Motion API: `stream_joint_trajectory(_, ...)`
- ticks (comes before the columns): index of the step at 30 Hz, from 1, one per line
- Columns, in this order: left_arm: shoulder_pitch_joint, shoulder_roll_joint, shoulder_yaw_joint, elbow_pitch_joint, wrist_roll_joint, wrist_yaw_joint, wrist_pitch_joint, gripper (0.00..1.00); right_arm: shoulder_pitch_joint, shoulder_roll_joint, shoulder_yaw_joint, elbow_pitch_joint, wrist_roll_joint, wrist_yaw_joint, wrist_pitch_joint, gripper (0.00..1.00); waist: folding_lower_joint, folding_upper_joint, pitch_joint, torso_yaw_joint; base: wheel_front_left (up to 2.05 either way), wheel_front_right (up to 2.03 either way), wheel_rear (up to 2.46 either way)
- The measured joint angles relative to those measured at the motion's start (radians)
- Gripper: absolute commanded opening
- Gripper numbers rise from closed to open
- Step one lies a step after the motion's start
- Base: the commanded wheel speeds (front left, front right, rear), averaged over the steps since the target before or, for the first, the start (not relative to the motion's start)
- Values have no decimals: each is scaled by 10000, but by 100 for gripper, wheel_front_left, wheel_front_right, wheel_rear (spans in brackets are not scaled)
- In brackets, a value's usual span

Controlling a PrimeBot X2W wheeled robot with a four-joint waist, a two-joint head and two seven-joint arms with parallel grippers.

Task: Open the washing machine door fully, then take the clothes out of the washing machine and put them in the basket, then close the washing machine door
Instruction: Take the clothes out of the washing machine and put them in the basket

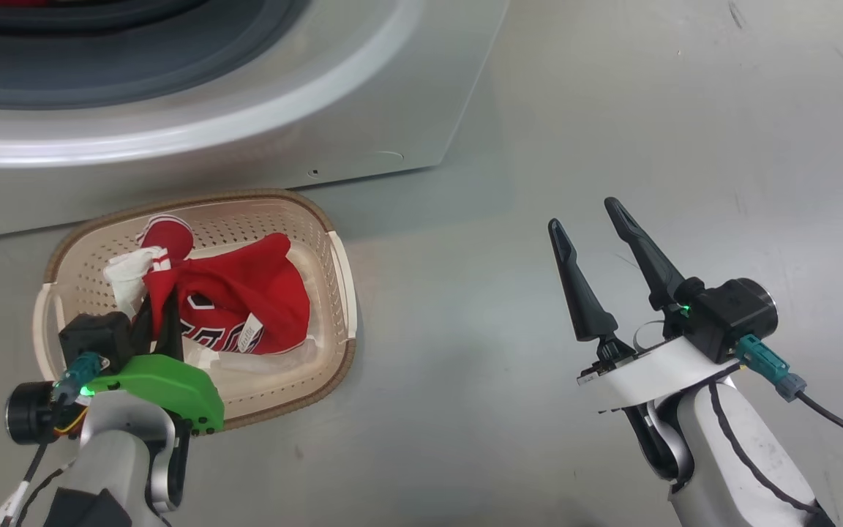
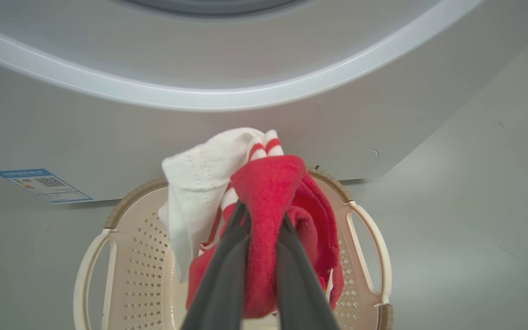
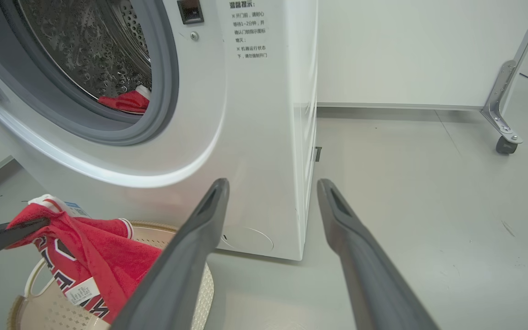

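Since the left gripper (image 2: 264,215), lower left in the head view, is clamped on a bunch of the clothes (image 1: 246,285) (red jersey fabric, white trim, small white label) that hangs into the basket (image 1: 202,199), I'd say this load is one let-go from dropped off. Lower right, the right gripper (image 1: 581,214) is spread wide with nothing in it, above the floor (image 1: 465,366). Further back the washing machine (image 1: 246,132) has its drum (image 3: 85,55) exposed, so door-opening looks done, but another red piece (image 3: 124,101) lies in there, upper left of the right wrist view, so at least one more grab plus shutting the door is left.
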Motion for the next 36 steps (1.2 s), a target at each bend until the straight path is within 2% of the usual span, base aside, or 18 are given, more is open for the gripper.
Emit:
stream_joint_trajectory(15,-1720,222,393,2470,-548,-380,493,0,-1009,-2,150,-217,376,-13,0,100,0,0,1825,-713,0,0,0)
stream_joint_trajectory(27,-2469,186,512,3908,-738,-750,420,0,-1147,0,178,-84,420,-104,0,100,1,0,2096,-902,0,0,0)
stream_joint_trajectory(28,-2524,157,512,4027,-759,-788,376,3,-1147,0,153,-44,420,-105,0,100,0,0,2073,-887,0,0,0)
stream_joint_trajectory(29,-2561,125,508,4107,-811,-832,332,35,-1147,-2,138,-12,420,-105,0,100,0,0,2046,-870,0,0,0)
stream_joint_trajectory(30,-2589,98,506,4192,-821,-869,280,61,-1147,-2,132,21,420,-105,0,100,0,0,2015,-853,0,0,0)
stream_joint_trajectory(31,-2629,59,497,4397,-823,-884,153,100,-1147,0,121,102,418,-105,0,100,0,0,1937,-815,0,0,0)
stream_joint_trajectory(36,-2709,-159,621,4721,-1055,-951,-322,100,-1147,0,73,215,403,-105,0,100,0,0,1660,-696,0,0,0)
